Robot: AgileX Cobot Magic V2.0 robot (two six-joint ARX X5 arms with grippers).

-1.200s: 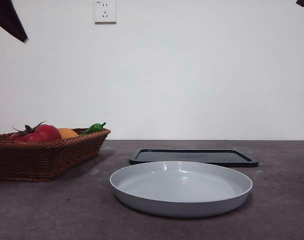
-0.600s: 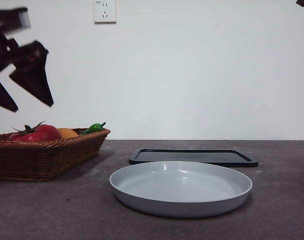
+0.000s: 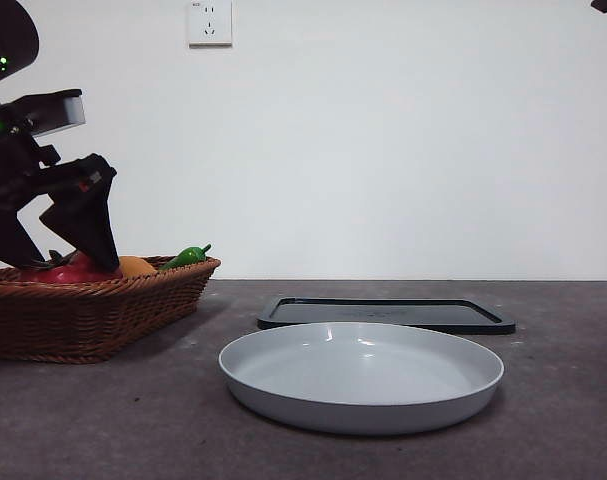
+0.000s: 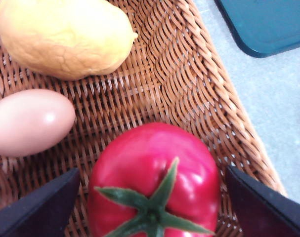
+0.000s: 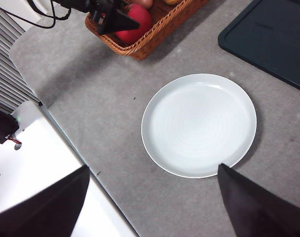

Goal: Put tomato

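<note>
The tomato [image 4: 154, 182], glossy red with a green stem, lies in the wicker basket [image 4: 199, 84] near its side wall. My left gripper [image 4: 152, 169] is open, one black jaw on each side of the tomato, with narrow gaps. The front view shows the same gripper [image 3: 68, 262] low over the basket [image 3: 103, 310] at the far left, partly covering the tomato [image 3: 78, 268]. High above the table, my right gripper [image 5: 153, 168] is open and holds nothing; its view shows the left gripper [image 5: 110, 17] at the tomato [image 5: 135, 24].
A yellow-orange fruit [image 4: 65, 37], a pale pink egg [image 4: 31, 121] and a green pepper [image 3: 188, 256] share the basket. A grey-white plate [image 3: 283, 400] sits at the table's middle front, with a dark flat tray [image 3: 383, 313] behind it.
The left arm has come down from the upper left corner to the basket, and its open jaws now straddle the tomato. The tomato, plate and tray have not moved.
</note>
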